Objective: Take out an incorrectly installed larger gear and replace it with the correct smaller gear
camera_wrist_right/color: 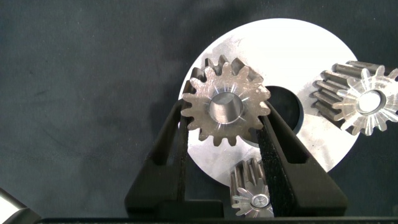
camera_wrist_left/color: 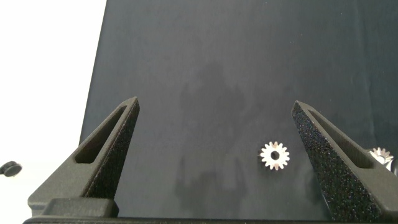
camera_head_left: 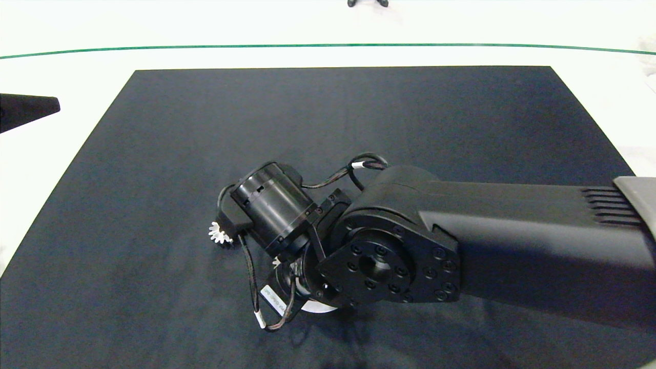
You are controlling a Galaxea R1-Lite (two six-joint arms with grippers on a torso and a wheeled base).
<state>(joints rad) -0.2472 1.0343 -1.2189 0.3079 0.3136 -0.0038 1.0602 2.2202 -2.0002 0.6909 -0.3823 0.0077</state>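
**A:** What does the right gripper [camera_wrist_right/color: 225, 109] hold?

**B:** The smaller gear [camera_wrist_right/color: 205, 118], the flat one with the wide centre hole. The two black fingers [camera_wrist_right/color: 171, 143] are closed on its toothed rim from opposite sides, with only the width of the gear between them.

**A:** And where is that in the scene?

**B:** Over the round silver disc [camera_wrist_right/color: 298, 50], which lies on the dark mat [camera_head_left: 154, 154] a little near of centre. The gear overlaps the disc's dark middle opening. Whether it rests on the disc or hangs just above it, I cannot tell.

**A:** What else is on the disc?

**B:** Two chunky small-holed gears, one [camera_wrist_right/color: 364, 96] at the rim and another [camera_wrist_right/color: 252, 198] between the fingers' bases. Both stand apart from the held gear.

**A:** And the larger gear?

**B:** The larger gear [camera_head_left: 220, 234] lies flat on the mat, left of the disc and clear of it. It sits just beside the wrist of the right arm [camera_head_left: 512, 230], which reaches in from the right and covers most of the disc from above.

**A:** The other arm?

**B:** The left arm [camera_head_left: 25, 110] is parked at the far left, over the white table [camera_head_left: 77, 56]. The left gripper [camera_wrist_left/color: 215, 102] is spread wide and holds nothing, and the larger gear [camera_wrist_left/color: 274, 155] lies on the mat well beyond its fingers.
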